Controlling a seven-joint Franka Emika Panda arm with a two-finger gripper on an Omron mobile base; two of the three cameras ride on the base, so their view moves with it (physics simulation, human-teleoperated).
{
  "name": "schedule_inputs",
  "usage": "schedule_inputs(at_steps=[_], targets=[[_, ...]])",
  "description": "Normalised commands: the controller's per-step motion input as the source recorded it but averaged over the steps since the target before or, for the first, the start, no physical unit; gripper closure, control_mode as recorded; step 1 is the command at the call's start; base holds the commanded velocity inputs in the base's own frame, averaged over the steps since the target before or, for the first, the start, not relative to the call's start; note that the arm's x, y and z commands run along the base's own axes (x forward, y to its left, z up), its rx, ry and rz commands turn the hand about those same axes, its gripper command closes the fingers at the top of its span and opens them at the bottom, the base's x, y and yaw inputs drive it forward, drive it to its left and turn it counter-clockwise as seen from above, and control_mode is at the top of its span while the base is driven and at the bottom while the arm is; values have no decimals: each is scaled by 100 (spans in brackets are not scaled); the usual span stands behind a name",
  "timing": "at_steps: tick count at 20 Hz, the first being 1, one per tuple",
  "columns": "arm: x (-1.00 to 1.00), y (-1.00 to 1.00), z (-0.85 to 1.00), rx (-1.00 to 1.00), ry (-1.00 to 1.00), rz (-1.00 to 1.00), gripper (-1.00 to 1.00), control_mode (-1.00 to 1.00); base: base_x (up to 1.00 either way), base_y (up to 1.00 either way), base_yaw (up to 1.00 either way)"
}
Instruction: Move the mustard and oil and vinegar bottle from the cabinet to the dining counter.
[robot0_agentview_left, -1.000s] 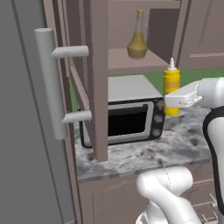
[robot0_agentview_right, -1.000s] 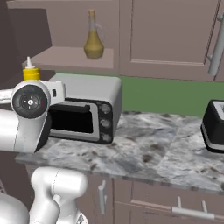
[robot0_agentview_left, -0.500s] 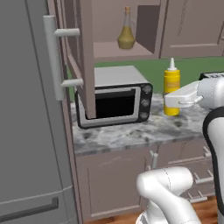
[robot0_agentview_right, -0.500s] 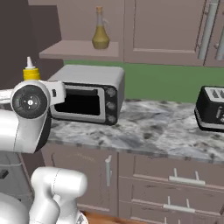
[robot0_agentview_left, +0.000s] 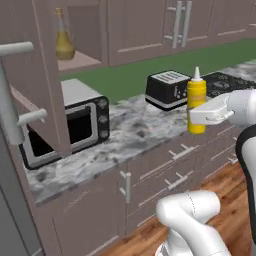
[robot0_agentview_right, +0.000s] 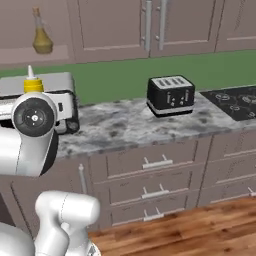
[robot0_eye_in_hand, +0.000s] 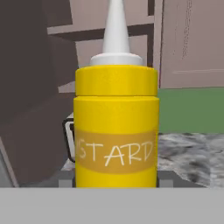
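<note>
Hand (robot0_agentview_left: 202, 116) grips upright yellow cylindrical mustard bottle (robot0_agentview_left: 196, 99) | clear glass oil flask (robot0_agentview_left: 63, 37) on cabinet shelf (robot0_agentview_left: 80, 61)

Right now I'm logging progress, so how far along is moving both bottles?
The mustard is out of the cabinet, held upright in the gripper. The oil and vinegar bottle sits on the cabinet shelf. Both bottles have yet to reach the dining counter.

Yellow mustard (robot0_agentview_left: 196, 101) upright in the pincer (robot0_agentview_left: 200, 116); flask (robot0_agentview_left: 63, 41) seemingly on cabinet (robot0_agentview_left: 80, 61) shelf.
</note>
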Motion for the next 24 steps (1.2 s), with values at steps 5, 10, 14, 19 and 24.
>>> schedule_inputs(at_steps=[5, 10, 14, 19, 24], targets=[[0, 0, 0, 0, 0, 0, 100, 100, -9, 11, -84], [0, 0, 0, 0, 0, 0, 100, 100, -5, 9, -85], [0, 0, 0, 0, 0, 0, 100, 100, 0, 6, -92], [0, 0, 0, 0, 0, 0, 100, 100, 0, 1, -91], [0, 0, 0, 0, 0, 0, 100, 100, 1, 0, -91]])
